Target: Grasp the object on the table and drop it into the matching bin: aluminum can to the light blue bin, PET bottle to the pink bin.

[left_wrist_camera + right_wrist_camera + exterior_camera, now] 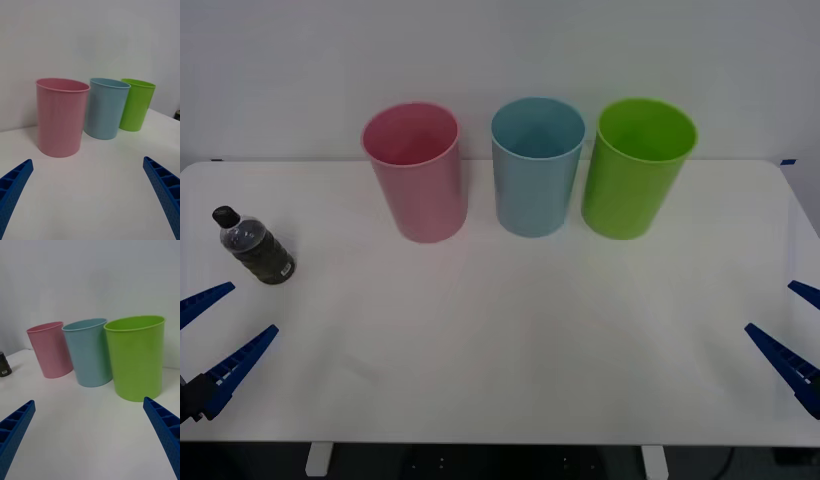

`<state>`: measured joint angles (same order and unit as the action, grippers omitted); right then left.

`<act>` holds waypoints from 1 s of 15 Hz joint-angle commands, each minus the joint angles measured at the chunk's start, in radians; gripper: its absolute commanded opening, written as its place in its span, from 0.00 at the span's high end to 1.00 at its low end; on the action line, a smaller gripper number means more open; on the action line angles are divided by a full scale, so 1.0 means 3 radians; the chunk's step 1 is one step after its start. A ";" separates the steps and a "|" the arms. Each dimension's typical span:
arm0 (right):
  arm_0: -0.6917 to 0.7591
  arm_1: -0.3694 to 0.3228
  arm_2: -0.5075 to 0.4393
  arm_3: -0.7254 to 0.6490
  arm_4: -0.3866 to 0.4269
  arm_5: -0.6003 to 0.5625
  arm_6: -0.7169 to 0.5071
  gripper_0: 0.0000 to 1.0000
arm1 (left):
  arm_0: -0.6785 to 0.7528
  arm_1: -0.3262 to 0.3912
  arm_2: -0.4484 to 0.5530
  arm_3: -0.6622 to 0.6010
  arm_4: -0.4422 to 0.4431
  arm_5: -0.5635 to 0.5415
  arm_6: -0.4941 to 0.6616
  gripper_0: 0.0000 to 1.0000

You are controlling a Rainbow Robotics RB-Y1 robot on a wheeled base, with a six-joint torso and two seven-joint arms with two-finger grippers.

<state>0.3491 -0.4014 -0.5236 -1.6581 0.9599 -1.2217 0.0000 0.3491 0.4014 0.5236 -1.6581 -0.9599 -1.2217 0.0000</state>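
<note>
You are at the very start: nothing is held, and the bottle [255, 248] has yet to be grasped. It stands upright at the left edge of the front view, on the white tabletop [510, 340], its black cap pointing to the upper left and its dark lower body toward the lower right. It is small and clear near the neck, with a dark label, and much shorter than the bins. In the right wrist view only a dark sliver of it shows at the left border [4, 365].

Your left gripper [222, 335] sits at the lower left of the front view, just below the bottle, its blue fingers spread apart with nothing between them. Your right gripper [798, 325] waits at the lower right edge, fingers likewise apart and empty, well away from the bottle.

The left one looks like the one to use. The next move calls for bringing it forward over the bottle and lining the fingers across the body, since an upright bottle may tip over if nudged.

The pink bin [416, 170] stands upright at upper centre-left, with the light blue bin [536, 165] just beside it and a green bin [638, 166] beyond. A plastic bottle belongs in the pink one
</note>
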 commanded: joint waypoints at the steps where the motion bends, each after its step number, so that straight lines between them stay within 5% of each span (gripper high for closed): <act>1: 0.0000 0.0000 0.0000 0.0000 0.0000 0.0000 0.0000 0.00 | 0.0000 0.0000 0.0000 0.0000 0.0000 0.0000 0.0000 0.00; 10: 0.0000 0.0000 0.0000 0.0000 0.0000 0.0000 0.0000 0.00 | 0.0018 -0.0034 -0.0089 -0.0001 0.0091 0.0156 -0.0015 0.00; 15: 0.0000 0.0000 0.0000 0.0000 0.0000 0.0000 0.0000 0.00 | 0.0166 -0.0034 -0.0135 -0.0001 0.0081 0.0693 -0.0138 0.00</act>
<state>0.3491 -0.4014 -0.5237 -1.6580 0.9599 -1.2217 0.0000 0.3927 0.3911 0.4847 -1.6578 -0.9343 -1.0388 -0.0343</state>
